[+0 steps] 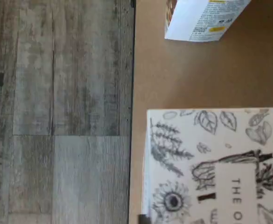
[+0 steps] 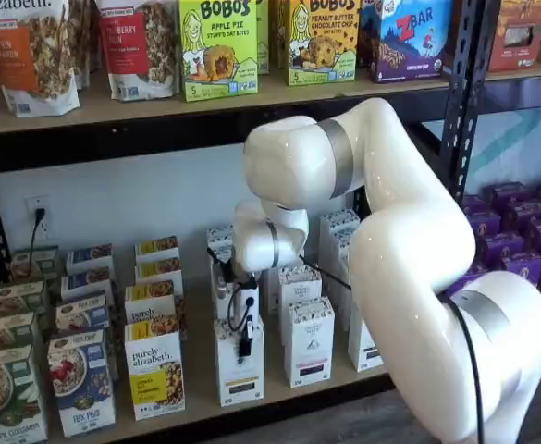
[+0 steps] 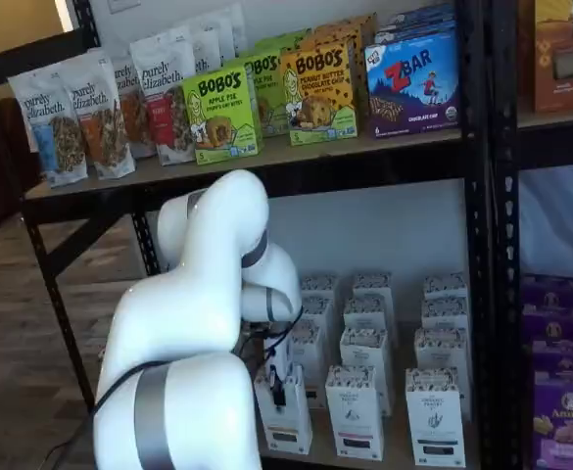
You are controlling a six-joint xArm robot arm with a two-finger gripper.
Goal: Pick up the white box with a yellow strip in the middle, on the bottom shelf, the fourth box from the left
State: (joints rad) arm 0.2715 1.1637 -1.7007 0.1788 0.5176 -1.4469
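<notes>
The white box point(image 2: 238, 370) stands at the front of its row on the bottom shelf point(image 2: 199, 393), a light wood board. It also shows in a shelf view point(image 3: 288, 419). Its strip is too faint to make out. My gripper point(image 2: 245, 340) hangs directly over the box's top, its black fingers down against the upper front. It also shows in a shelf view point(image 3: 278, 390). No gap between the fingers shows. The wrist view shows the box's leaf-patterned top point(image 1: 211, 163) close below, on the brown board point(image 1: 197, 74).
Like white cartons point(image 2: 307, 342) stand close to its right, purely elizabeth boxes point(image 2: 154, 370) to its left, with more rows behind. A white-and-yellow box point(image 1: 201, 18) shows in the wrist view. The higher board point(image 2: 113, 106) holds pouches and Bobo's boxes. Black rack posts point(image 2: 460, 92) stand at right.
</notes>
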